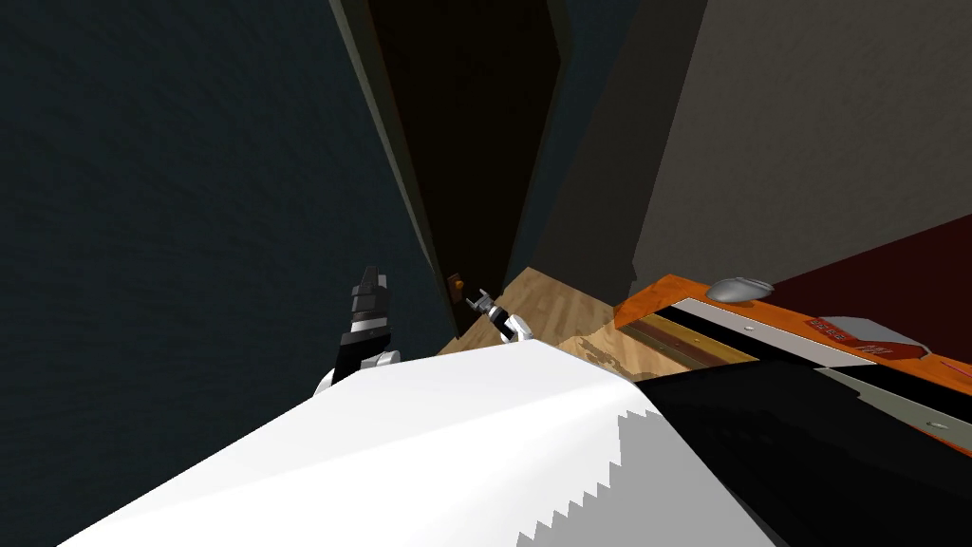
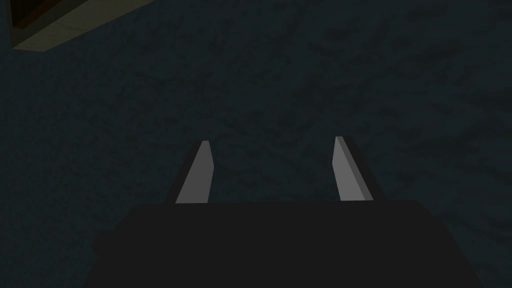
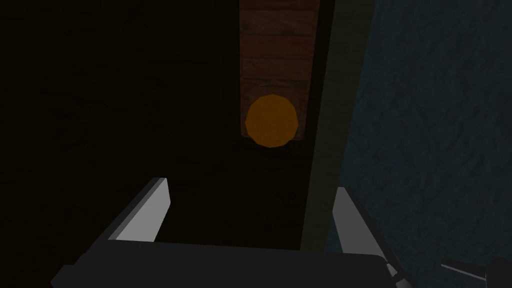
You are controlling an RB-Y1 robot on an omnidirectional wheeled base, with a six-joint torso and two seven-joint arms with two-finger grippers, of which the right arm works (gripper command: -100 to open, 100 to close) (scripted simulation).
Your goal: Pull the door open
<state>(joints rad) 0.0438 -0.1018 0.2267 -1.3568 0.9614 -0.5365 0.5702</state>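
"Dark brown door [image 1: 465, 142], where does it stand?"

"Straight ahead, in a grey-green frame [image 1: 394, 142]. A rough, mottled blue-green wall [image 1: 190, 237] is on both sides and a smooth grey wall [image 1: 807, 142] farther right."

"Any writing?"

"Only on a red label [image 1: 859, 340] on the orange-edged furniture top [image 1: 664, 290] to my right. Its pale marks are too small to read. A grey domed object [image 1: 740, 288] sits on that top."

"And the handle?"

"A round, faceted orange knob [image 3: 271, 121] on a brown wood-grained plate [image 3: 278, 45], close to the door's edge by the frame."

"Right gripper [image 3: 250, 187]?"

"Its fingers are spread wide with nothing between them. The knob lies ahead of them, apart from both tips and nearer the frame-side finger [image 3: 345, 220]."

"Left gripper [image 2: 272, 140]?"

"It is raised beside the blue-green wall, left of the door, with its fingers parted and empty."

"Room to move?"

"A strip of light wooden plank floor [image 1: 560, 304] runs between the door and the furniture."
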